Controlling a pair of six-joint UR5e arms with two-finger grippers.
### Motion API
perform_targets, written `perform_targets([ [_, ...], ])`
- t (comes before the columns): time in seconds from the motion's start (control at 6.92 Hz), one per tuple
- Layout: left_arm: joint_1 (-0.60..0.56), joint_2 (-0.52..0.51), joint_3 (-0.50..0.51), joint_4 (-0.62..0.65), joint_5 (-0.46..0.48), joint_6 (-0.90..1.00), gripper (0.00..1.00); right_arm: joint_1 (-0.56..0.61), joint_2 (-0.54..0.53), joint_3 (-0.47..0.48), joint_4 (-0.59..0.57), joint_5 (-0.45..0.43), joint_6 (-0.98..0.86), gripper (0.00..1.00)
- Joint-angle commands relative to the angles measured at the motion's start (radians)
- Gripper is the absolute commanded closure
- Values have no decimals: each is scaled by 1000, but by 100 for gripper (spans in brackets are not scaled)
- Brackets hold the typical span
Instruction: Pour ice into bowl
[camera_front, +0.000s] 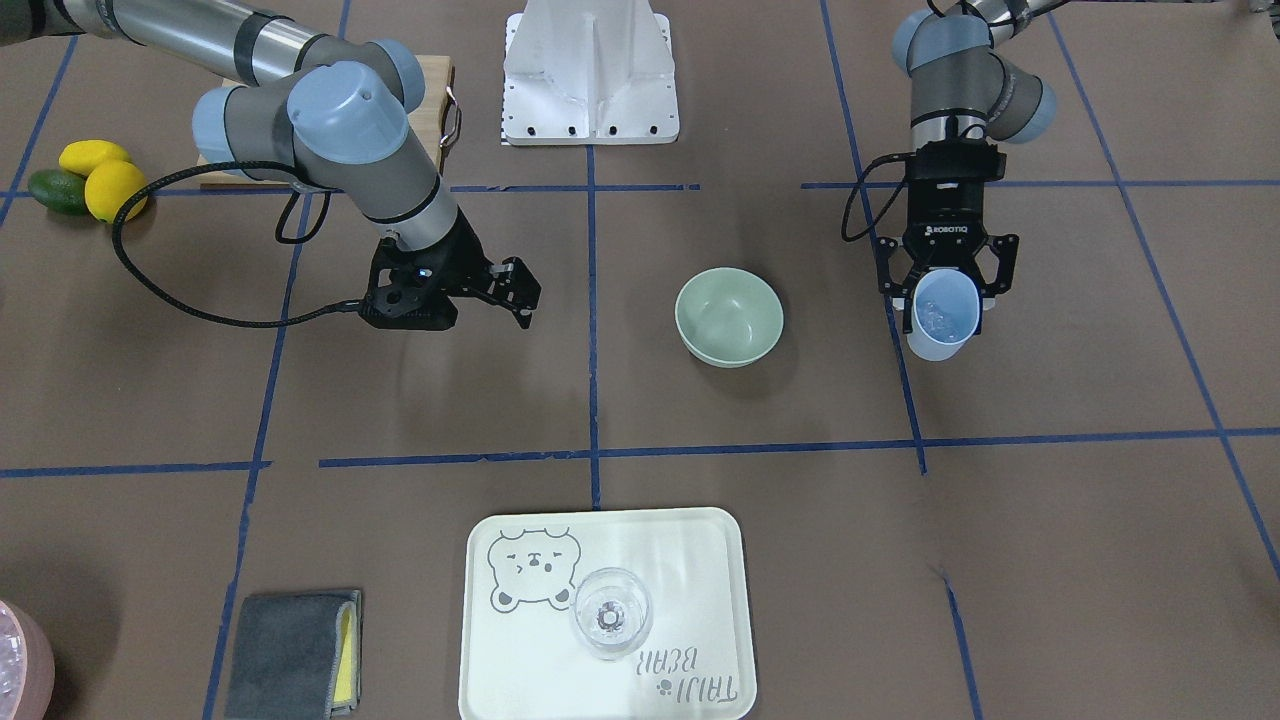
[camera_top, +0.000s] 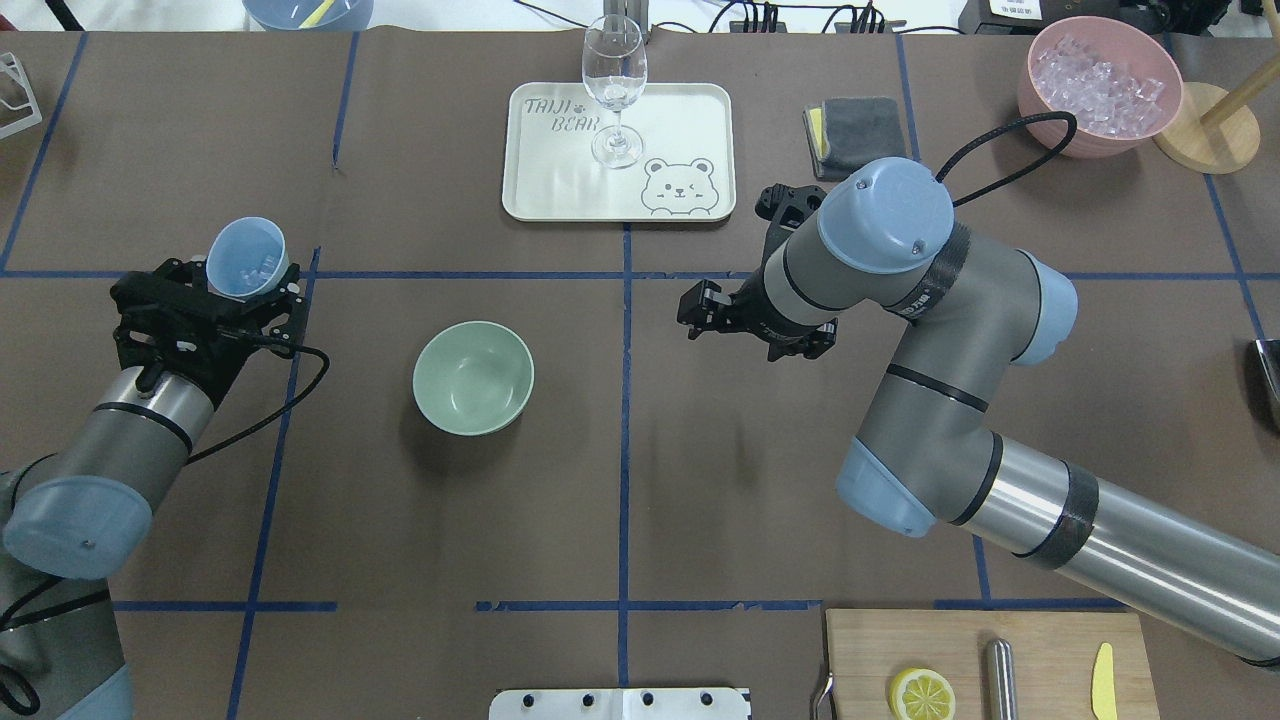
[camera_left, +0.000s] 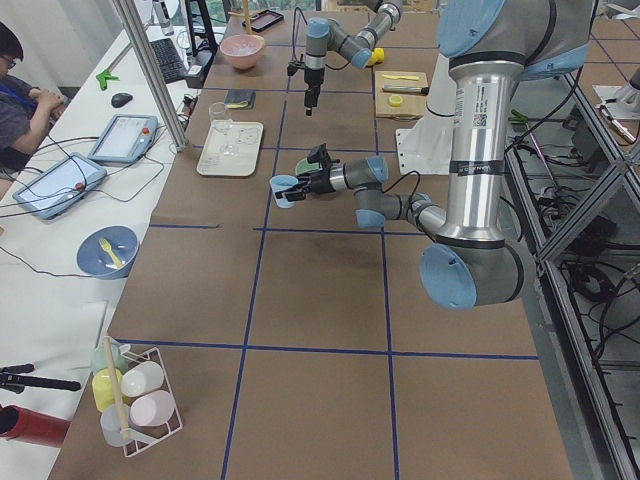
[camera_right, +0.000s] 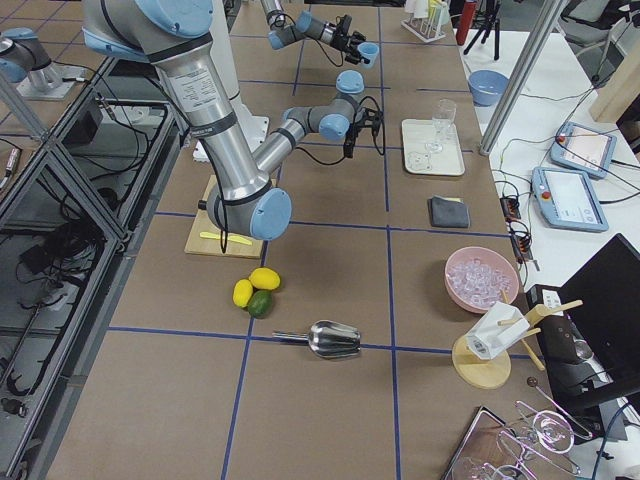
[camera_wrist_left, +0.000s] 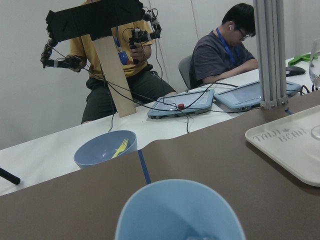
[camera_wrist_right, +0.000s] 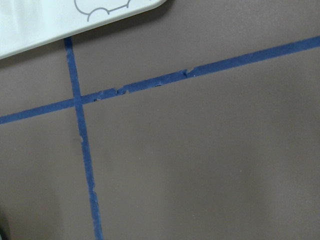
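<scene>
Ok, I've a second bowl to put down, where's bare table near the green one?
Bare table lies between the bowl and the tray, and on the bowl's robot side. Crowded: the far right corner, with pink container, grey cloth and wooden stand.

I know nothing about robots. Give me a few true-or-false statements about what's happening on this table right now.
1. The left arm's fingers hold a blue cup. True.
2. The green bowl is already filled. False: it is empty; the ice is in the cup.
3. The wine glass stands on the tray. True.
4. The cup hangs directly over the bowl. False: it is off to one side, apart from it.
</scene>
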Motion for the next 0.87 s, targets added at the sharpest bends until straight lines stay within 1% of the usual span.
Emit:
perform_targets([
  [0.0, 125, -12, -38, 42, 163, -10, 100, 1, -1, 1, 0, 1, -1, 0],
  [0.14, 145, -18, -44, 62, 163, -11, 100, 1, -1, 1, 0, 0, -1, 0],
  [0.29, 150, -40, -81, 153, 163, -11, 100, 1, -1, -1, -1, 0, -1, 0],
  [0.43, 150, -44, -105, 195, 163, -14, 100, 0, -1, -2, 0, 0, -1, 0],
  [0.58, 151, -46, -104, 214, 163, -14, 100, 0, 1, -2, -1, 0, -1, 0],
  [0.72, 156, -63, -107, 328, 162, -14, 100, 0, 3, -2, -1, 0, -1, 0],
])
